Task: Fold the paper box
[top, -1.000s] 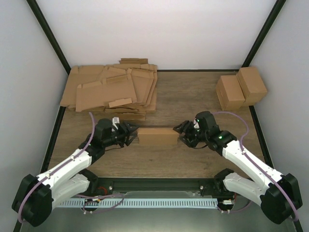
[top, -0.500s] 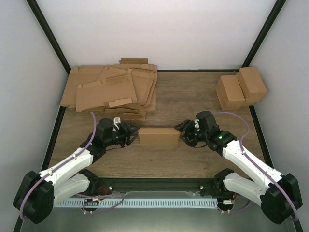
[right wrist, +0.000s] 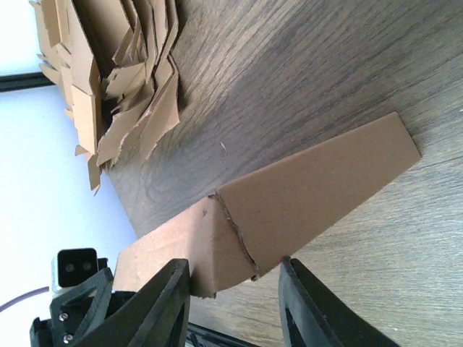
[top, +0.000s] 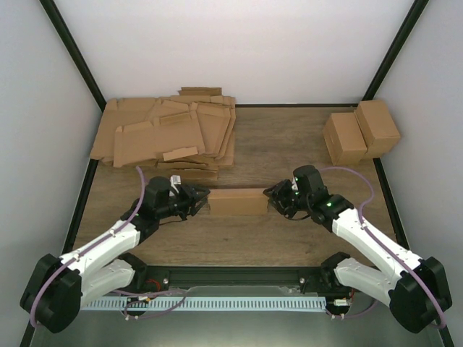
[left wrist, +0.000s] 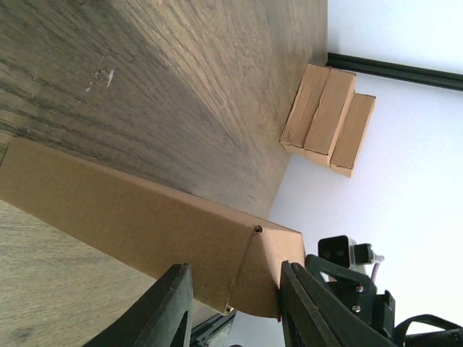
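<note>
Paper box (top: pixel 236 202) long axis left-right | left tool (top: pixel 198 200), right tool (top: pixel 272 196) straddle ends, grip unclear

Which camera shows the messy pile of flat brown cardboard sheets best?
The top external view: the whole pile of flat brown cardboard sheets lies in sight, far left. The right wrist view catches only its ragged edge, sideways. The left wrist view misses it.

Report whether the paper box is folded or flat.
Folded: the paper box stands as a closed long carton; wrist views show its end flaps folded in.
</note>
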You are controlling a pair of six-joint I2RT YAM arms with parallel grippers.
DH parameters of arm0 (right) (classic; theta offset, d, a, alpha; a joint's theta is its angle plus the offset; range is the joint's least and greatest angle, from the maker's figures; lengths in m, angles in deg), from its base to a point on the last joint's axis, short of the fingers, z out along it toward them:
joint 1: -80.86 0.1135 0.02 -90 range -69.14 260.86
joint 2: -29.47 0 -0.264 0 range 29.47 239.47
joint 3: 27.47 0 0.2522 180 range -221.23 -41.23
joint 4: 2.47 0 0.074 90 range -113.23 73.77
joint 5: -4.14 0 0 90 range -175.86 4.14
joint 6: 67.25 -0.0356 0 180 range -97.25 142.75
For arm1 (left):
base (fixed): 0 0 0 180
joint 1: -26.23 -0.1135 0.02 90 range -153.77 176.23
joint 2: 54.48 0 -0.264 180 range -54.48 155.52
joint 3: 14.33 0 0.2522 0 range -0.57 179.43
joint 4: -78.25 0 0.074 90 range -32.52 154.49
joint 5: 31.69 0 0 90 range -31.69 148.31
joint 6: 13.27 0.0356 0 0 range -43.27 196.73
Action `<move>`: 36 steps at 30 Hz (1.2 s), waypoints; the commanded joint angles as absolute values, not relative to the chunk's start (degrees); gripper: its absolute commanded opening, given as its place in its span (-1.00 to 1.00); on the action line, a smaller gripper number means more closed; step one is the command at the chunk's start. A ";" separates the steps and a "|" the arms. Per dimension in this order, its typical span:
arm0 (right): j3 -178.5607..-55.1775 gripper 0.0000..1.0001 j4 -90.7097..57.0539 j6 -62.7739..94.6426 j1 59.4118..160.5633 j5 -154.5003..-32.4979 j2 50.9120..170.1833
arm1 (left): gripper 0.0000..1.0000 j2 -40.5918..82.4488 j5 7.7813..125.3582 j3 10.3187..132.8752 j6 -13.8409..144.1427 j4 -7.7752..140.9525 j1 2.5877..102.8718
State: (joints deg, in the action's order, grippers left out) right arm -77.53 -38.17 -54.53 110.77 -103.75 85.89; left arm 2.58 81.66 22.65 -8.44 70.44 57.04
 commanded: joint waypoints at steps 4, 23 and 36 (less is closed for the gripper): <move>-76.39 -0.50 -38.65 -54.42 110.40 -103.08 86.85 | -0.42 4.54 81.95 21.42 -7.43 71.22 57.88; -75.56 -0.28 -39.57 -52.60 110.48 -102.94 86.87 | -0.65 6.01 79.94 21.88 -5.81 68.27 59.07; -86.10 0.41 -50.31 -43.26 110.43 -95.86 83.17 | -0.24 1.83 74.48 33.77 2.29 51.08 58.93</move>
State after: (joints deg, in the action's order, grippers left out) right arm -80.92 -45.31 -47.44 110.29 -99.25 85.72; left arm 3.41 76.83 28.60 -1.59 58.59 58.90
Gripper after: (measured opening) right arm 0.700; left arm 0.376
